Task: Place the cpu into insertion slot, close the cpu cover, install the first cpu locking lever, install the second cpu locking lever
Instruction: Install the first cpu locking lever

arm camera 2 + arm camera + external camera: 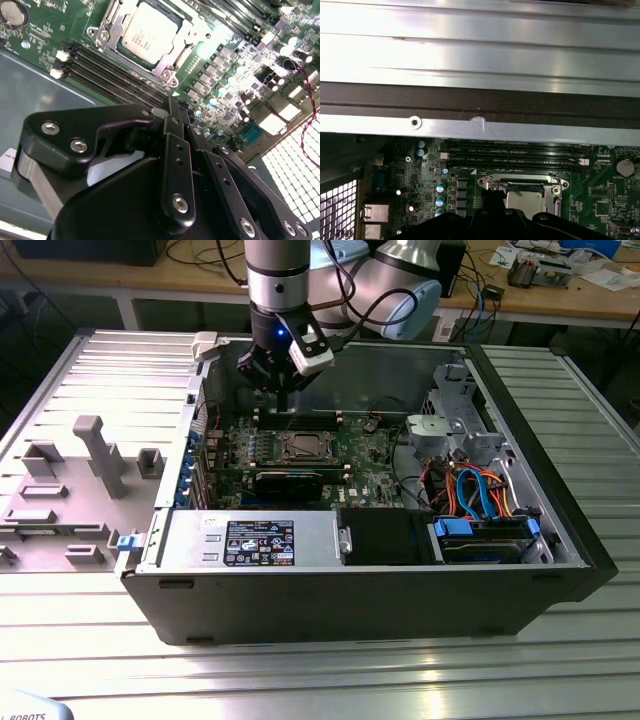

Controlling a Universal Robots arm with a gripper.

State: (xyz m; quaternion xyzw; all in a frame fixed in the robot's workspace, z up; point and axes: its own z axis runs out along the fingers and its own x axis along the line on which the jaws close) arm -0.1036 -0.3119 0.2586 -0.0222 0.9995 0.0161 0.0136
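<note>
Second wrist view: seated cpu [149, 31] under lowered cover [112, 35]; levers hard to judge; closed, empty gripper [172, 106] near memory slots [115, 72]

A slatted aluminium table [300, 680] fills the foreground, and its ribs catch bright glare from overhead near the front edge. A grey moulded fixture tray [60, 510] lies on it at the exterior view's left. Behind stands a wooden workbench [560, 302] on white legs [127, 310], strewn with cables [200, 255] and papers [610, 278].
</note>
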